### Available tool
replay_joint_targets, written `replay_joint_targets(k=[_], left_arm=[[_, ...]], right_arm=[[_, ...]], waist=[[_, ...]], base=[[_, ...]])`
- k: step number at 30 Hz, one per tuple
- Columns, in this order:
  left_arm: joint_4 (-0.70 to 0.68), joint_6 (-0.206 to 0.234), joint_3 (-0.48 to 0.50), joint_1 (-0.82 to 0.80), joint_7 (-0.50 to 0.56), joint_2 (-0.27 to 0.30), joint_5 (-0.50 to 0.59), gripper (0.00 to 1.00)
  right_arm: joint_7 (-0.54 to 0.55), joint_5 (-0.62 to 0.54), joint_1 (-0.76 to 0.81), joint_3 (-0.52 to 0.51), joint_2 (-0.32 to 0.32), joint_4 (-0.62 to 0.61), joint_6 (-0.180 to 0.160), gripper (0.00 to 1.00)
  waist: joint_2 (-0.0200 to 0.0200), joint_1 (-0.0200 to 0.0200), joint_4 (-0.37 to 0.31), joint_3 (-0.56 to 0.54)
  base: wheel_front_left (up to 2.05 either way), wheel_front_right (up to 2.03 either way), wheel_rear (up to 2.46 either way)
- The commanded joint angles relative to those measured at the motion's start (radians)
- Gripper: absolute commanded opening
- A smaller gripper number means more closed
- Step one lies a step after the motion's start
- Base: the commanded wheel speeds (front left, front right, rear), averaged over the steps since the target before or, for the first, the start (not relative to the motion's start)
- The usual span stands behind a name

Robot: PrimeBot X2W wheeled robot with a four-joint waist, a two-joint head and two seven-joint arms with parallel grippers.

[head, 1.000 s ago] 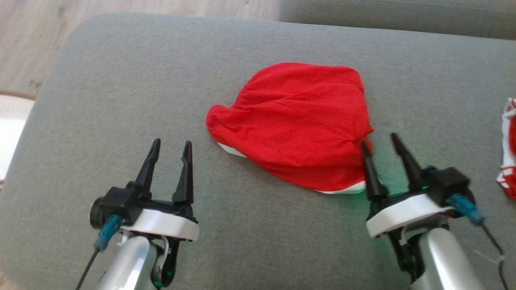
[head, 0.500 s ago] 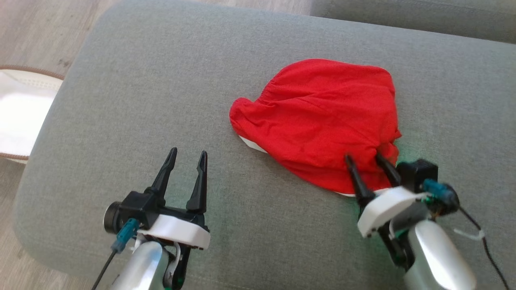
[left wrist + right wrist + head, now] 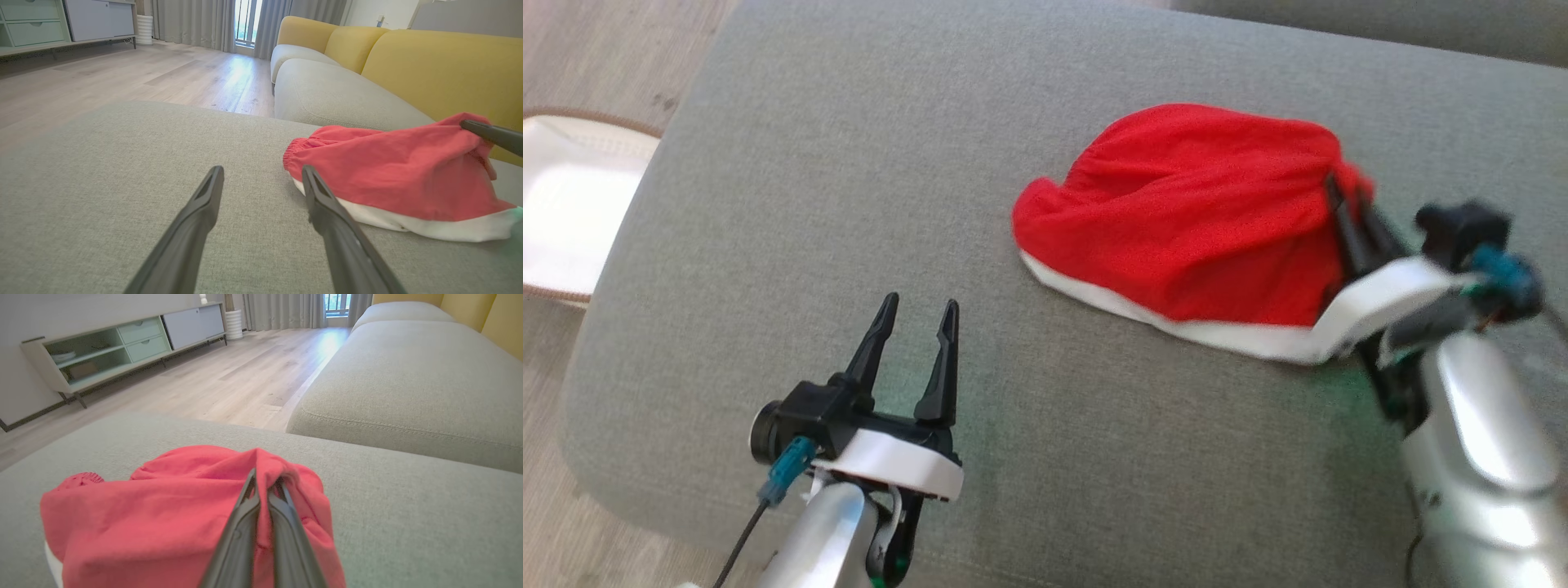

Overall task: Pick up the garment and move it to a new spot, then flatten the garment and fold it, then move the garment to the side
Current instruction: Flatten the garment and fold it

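The garment (image 3: 1192, 220) is red with a white hem and lies bunched on the grey cushion (image 3: 849, 163). My right gripper (image 3: 1335, 192) is shut on its right edge, and the cloth there is pulled up off the cushion. From the right wrist, red fabric (image 3: 163, 514) is pinched between the closed fingers (image 3: 245, 522). My left gripper (image 3: 919, 314) stands open over bare cushion, left of the garment and apart from it. In the left wrist view the garment (image 3: 392, 175) lies just right of the open fingers (image 3: 322, 204), and the other arm's finger (image 3: 494, 134) grips its far corner.
The cushion's left edge drops to a wooden floor (image 3: 596, 49). A pale basket stands on the floor at the left. A second grey seat cushion (image 3: 408, 375) and yellow backrests (image 3: 429, 69) lie beyond. A low cabinet (image 3: 114, 347) stands along the wall.
My right gripper has closed on the garment's right edge and lifted it, which turned the white hem into view. The camera shifted. The left gripper has stayed open.
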Motion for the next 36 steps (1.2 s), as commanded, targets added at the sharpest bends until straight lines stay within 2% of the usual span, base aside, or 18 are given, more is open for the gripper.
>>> replay_joint_targets(k=[1, 7, 13, 15, 16, 17, 22, 28, 30, 36], left_arm=[[-0.031, -0.009, 0.037, -0.042, -0.01, 0.0, 0.007, 1.0], [-0.028, -0.018, 0.036, -0.056, -0.01, -0.012, 0.006, 1.0], [-0.024, -0.025, 0.035, -0.07, -0.01, -0.022, 0.006, 1.0], [-0.022, -0.027, 0.035, -0.072, -0.01, -0.024, 0.006, 1.0], [-0.021, -0.027, 0.036, -0.073, -0.01, -0.025, 0.006, 1.0], [-0.02, -0.027, 0.039, -0.072, -0.01, -0.026, 0.007, 1.0], [-0.018, -0.024, 0.065, -0.068, -0.01, -0.027, 0.013, 1.0], [-0.028, -0.024, 0.11, -0.063, -0.01, -0.01, 0.025, 1.0], [-0.037, -0.024, 0.131, -0.06, -0.01, -0.004, 0.029, 1.0], [-0.055, -0.028, 0.168, -0.048, -0.01, -0.001, 0.023, 1.0]], right_arm=[[0.026, -0.017, -0.079, -0.001, -0.022, -0.004, 0.007, 0.0], [0.079, -0.035, -0.175, -0.009, -0.067, 0.087, 0.007, 0.0], [0.084, -0.095, -0.261, 0.011, -0.146, 0.243, 0.007, 0.0], [0.083, -0.112, -0.28, 0.02, -0.155, 0.298, 0.007, 0.0], [0.079, -0.114, -0.289, 0.028, -0.154, 0.321, 0.007, 0.57], [0.074, -0.109, -0.298, 0.032, -0.149, 0.342, 0.007, 1.0], [0.021, -0.08, -0.318, 0.046, -0.121, 0.393, 0.007, 1.0], [-0.038, -0.055, -0.276, 0.048, -0.094, 0.385, 0.007, 1.0], [-0.078, -0.032, -0.239, 0.023, -0.078, 0.355, 0.007, 1.0], [-0.155, 0.003, -0.126, -0.019, -0.029, 0.234, 0.007, 1.0]], waist=[[0.0, -0.0001, 0.012, 0.013], [0.0, -0.0001, 0.039, 0.034], [0.0, -0.0001, 0.066, 0.055], [0.0, -0.0001, 0.069, 0.058], [0.0, -0.0001, 0.069, 0.058], [0.0, -0.0001, 0.067, 0.056], [0.0, -0.0001, 0.031, 0.032], [0.0, -0.0001, -0.048, -0.012], [0.0, -0.0001, -0.086, -0.033], [0.0, -0.0001, -0.14, -0.061]], base=[[0.0, 0.0, 0.0], [0.0, 0.0, 0.0], [0.0, 0.0, 0.0], [0.0, 0.0, 0.0], [0.0, 0.0, 0.0], [0.0, 0.0, 0.0], [0.0, 0.0, 0.0], [0.0, 0.0, 0.0], [0.0, 0.0, 0.0], [0.0, 0.0, 0.0]])
